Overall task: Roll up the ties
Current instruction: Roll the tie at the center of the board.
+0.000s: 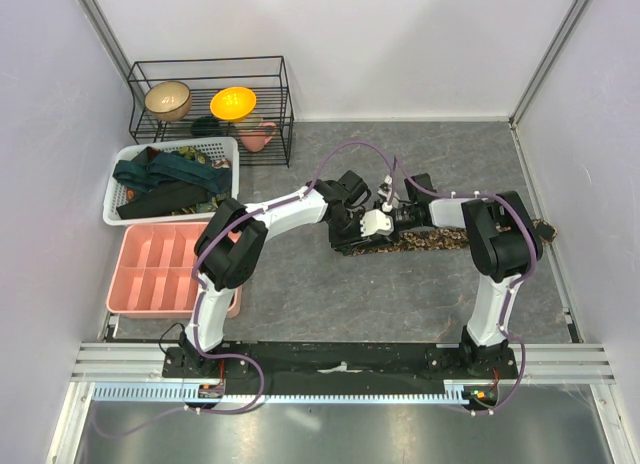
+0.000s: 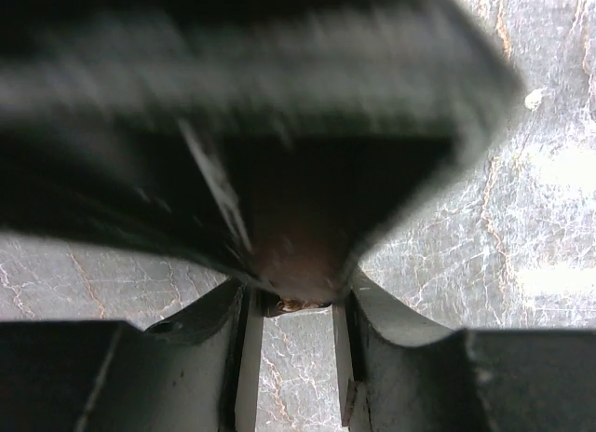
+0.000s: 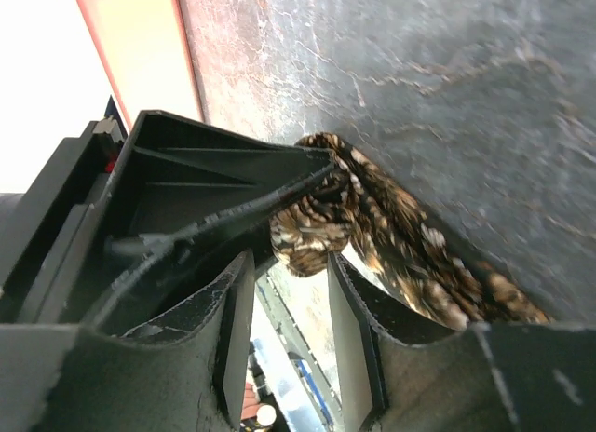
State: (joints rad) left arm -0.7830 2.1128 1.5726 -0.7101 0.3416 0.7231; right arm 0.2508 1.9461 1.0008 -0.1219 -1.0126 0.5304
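The brown-and-tan speckled tie (image 1: 430, 241) lies as a strip across the middle of the table, its left end rolled into a small coil (image 3: 312, 229). Both grippers meet at that coil. My left gripper (image 1: 355, 232) is shut on it; in the left wrist view a sliver of the tie (image 2: 296, 304) shows at the tips of the left gripper (image 2: 293, 300), and the right gripper's dark body fills the view above. My right gripper (image 1: 378, 224) is open, and in its wrist view the right gripper (image 3: 291, 260) has the coil just beyond its fingertips, untouched.
A white mesh basket (image 1: 112, 199) at the back left holds several dark ties (image 1: 165, 179). In front of it sits a pink compartment tray (image 1: 160, 269). A black wire rack (image 1: 210, 69) with bowls and a pink cup (image 1: 258, 136) stands at the back. The tie's far end (image 1: 545, 229) reaches the right wall.
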